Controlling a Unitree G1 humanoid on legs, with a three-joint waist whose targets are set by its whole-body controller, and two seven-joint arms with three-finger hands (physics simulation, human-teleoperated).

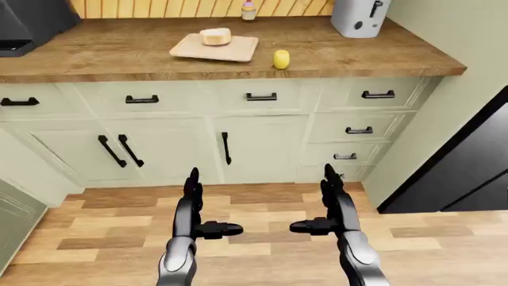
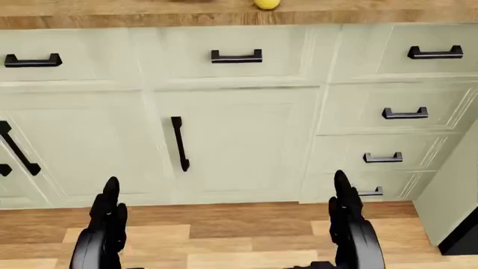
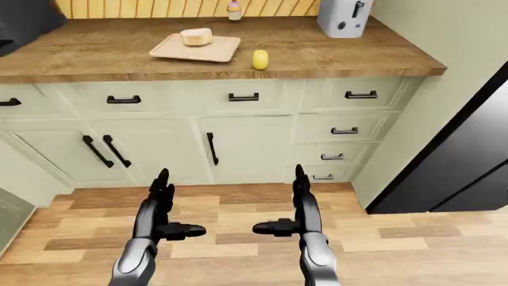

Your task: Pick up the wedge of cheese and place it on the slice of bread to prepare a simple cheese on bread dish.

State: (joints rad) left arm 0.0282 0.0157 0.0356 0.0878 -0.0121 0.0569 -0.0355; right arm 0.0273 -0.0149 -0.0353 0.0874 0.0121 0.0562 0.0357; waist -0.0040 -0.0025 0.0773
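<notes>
This is a home kitchen. A long brown wooden countertop (image 1: 333, 53) runs over pale green cabinets (image 1: 262, 149) whose drawers and doors carry slim black bar handles (image 1: 261, 96). On the counter stand a silver-grey toaster (image 1: 361, 16) in the corner and a light wooden cutting board (image 1: 214, 47), with a wall of vertical honey-coloured slats (image 1: 190, 7) above. The floor is mixed-tone wooden planks (image 1: 262, 208), and a tall black appliance (image 1: 460, 173) stands at the left-eye view's right edge.

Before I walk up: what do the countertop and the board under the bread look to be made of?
Countertop: seemingly wood, mid-brown, matte, with visible grain streaks and a thick slab edge. Cutting board: probably lighter wood, pale tan, smooth, rounded corners; grain too faint to confirm, so plastic is possible.
</notes>
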